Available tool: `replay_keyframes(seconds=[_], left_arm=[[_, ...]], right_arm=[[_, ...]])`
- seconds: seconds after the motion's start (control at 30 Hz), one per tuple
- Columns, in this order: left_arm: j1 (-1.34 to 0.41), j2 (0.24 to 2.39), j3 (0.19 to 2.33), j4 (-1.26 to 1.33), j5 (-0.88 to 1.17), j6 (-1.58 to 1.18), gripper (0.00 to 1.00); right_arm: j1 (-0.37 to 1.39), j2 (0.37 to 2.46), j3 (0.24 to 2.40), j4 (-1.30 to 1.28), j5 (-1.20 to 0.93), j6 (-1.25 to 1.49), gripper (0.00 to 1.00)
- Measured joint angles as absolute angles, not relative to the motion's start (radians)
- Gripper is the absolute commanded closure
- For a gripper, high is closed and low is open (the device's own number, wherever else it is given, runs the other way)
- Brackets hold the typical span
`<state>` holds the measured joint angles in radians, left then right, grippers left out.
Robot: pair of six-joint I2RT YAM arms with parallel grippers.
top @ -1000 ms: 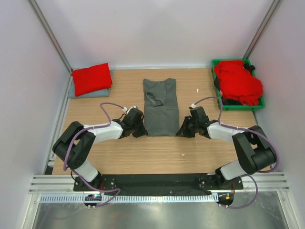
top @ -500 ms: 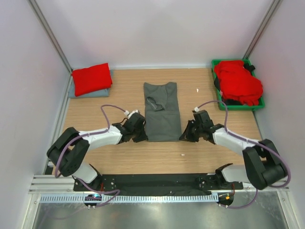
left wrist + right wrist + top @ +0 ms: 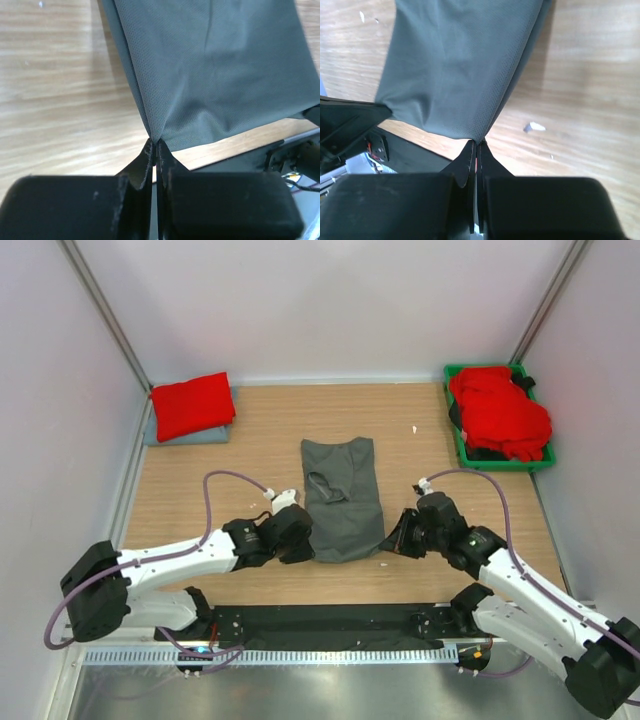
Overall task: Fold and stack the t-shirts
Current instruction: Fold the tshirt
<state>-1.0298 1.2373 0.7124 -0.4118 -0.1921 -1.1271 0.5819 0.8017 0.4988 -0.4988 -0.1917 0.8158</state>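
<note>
The dark charcoal grey cloth t-shirt (image 3: 342,495) lies folded narrow, left of the green plastic bin (image 3: 500,465). The wrist views show the left gripper (image 3: 156,146) and right gripper (image 3: 476,145) each pinching a near hem corner.

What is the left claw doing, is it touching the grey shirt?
Touching. The left wrist view shows the left gripper shut on a corner of the grey t-shirt, with the cloth pinched between its closed fingertips.
</note>
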Motion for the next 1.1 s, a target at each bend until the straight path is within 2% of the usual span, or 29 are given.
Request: replay_keyframes(seconds=[0.23,1.1], left_arm=[[-1.071,1.157,0.689,-0.482,-0.221,-1.17,1.0],[-1.073,1.096,0.769,-0.613,-0.25,-1.166,1.0]], right_arm=[[0.667,0.734,0.499,-0.601,-0.122,0.887,0.99],[0.687,0.72,0.607,-0.733,-0.054,0.916,0.99]])
